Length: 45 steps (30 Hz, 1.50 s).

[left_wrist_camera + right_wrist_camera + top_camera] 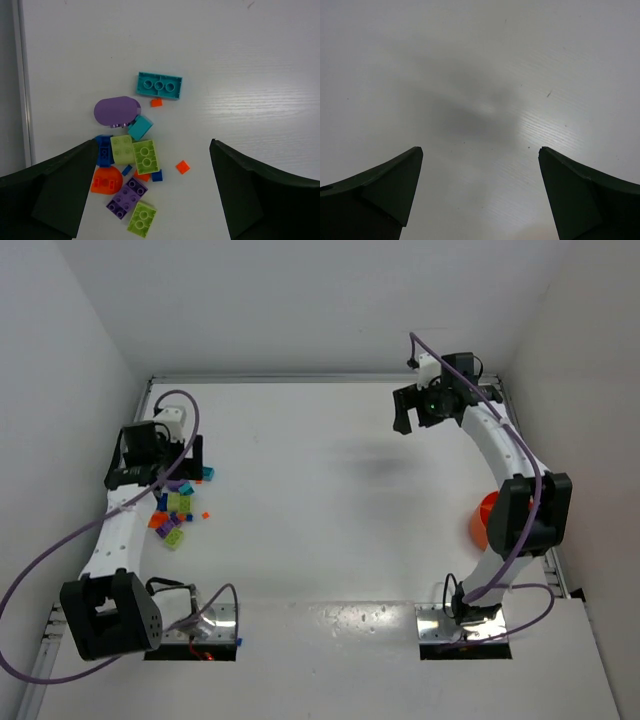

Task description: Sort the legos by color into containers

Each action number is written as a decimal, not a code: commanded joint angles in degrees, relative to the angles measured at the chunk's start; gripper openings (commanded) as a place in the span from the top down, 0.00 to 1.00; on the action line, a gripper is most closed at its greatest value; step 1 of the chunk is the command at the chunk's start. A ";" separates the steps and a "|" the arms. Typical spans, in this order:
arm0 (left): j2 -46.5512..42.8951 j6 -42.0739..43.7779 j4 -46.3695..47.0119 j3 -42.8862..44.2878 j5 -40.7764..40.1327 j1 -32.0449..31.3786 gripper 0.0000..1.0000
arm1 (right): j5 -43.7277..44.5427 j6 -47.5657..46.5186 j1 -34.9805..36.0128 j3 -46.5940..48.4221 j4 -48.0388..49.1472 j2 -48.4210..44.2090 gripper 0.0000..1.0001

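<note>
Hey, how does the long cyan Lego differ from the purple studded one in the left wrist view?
Colour: the cyan brick is teal, the purple brick violet. Face: cyan shows a single row of three rings, purple shows two rows of studs. Pose: cyan lies nearly level at the top of the pile, purple sits diagonally, crowded by a lime brick. Both are rectangular and lie flat on the table.
</note>
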 commanded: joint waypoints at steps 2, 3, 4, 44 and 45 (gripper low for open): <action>2.88 4.01 -1.51 3.94 2.62 2.87 0.00 | -0.05 -0.23 0.12 -0.78 1.54 -1.59 0.01; 3.76 6.11 -2.21 5.95 2.62 4.45 0.00 | -0.05 0.46 0.12 -0.78 2.16 -1.59 0.01; 4.55 7.35 -3.09 7.02 3.66 5.24 0.00 | 0.56 0.47 0.12 -1.31 2.16 -1.59 0.01; 31.09 79.93 -22.08 22.85 31.54 6.05 0.14 | -18.86 -1.64 1.71 4.75 -5.75 10.70 0.09; 32.14 81.17 -21.56 22.85 31.54 6.04 0.14 | -18.86 -1.64 1.71 4.75 -5.75 10.71 0.09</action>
